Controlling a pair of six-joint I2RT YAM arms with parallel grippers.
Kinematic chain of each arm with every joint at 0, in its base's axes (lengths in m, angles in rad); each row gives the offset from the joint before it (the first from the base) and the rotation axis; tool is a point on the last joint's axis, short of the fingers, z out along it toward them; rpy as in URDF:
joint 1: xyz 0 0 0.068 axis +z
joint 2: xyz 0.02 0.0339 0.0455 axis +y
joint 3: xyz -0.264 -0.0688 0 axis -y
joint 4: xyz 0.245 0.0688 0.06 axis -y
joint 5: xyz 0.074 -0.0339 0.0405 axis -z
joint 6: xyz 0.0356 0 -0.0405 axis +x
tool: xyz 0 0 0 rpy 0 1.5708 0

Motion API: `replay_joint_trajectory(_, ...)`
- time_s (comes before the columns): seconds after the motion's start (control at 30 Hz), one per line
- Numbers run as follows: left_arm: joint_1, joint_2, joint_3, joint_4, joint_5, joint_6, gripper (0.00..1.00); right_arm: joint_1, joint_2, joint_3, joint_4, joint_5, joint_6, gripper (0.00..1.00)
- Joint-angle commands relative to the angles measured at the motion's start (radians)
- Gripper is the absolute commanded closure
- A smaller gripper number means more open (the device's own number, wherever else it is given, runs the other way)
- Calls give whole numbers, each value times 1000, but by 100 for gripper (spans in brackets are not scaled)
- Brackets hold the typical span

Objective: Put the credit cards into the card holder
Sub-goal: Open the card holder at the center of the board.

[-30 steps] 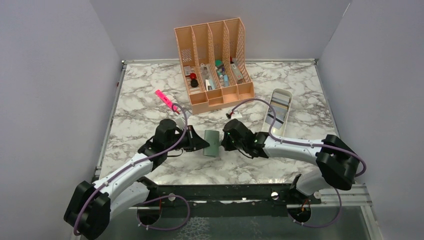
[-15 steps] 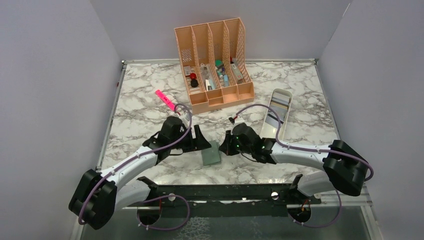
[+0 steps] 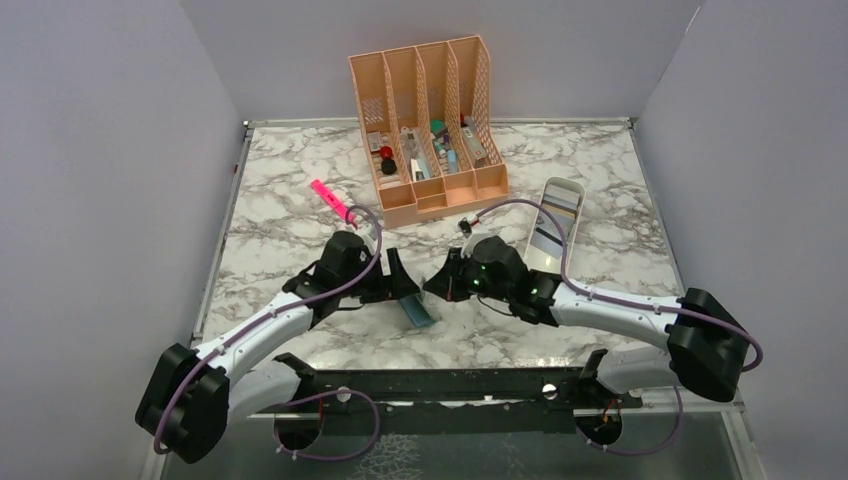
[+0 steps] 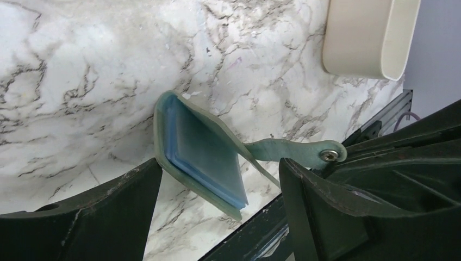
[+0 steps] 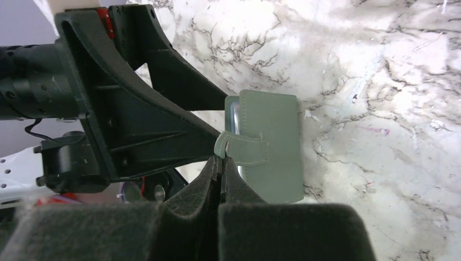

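The grey-green card holder [image 3: 417,308] stands tilted on one edge on the marble, its blue inner pockets [image 4: 204,152] showing in the left wrist view. My right gripper [image 3: 436,284] is shut on its snap tab [image 5: 239,147], pinching the tab's end [image 4: 318,152] and holding that flap up. My left gripper [image 3: 403,283] is open; its fingers [image 4: 108,212] straddle the card holder without touching it. The credit cards [image 3: 556,215], tan and dark, lie in the long white tray [image 3: 571,192] at the right.
A peach slotted organizer [image 3: 430,110] with small items stands at the back centre. A pink highlighter [image 3: 328,198] lies to the left of it. The white tray's end [image 4: 369,38] shows beyond the card holder. A black metal rail [image 3: 450,385] runs along the near edge.
My left gripper has opened and let go of the card holder. My right gripper, still shut on the tab, moved up, tipping the holder from flat up onto its edge.
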Motion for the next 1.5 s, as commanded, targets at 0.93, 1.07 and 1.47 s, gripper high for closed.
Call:
replay_joint_trajectory(0.93,-3,-38,-97,13,-37,-5,27,-13,-60,-101,-260,321,54,99)
replay_joint_trajectory(1.07,-3,-63,-107,9,-45,-11,27,-15,-67,-118,-265,326,60,99)
replay_joint_trajectory(1.47,-3,-80,-121,8,-47,-24,37,-17,-103,-166,-290,349,83,99)
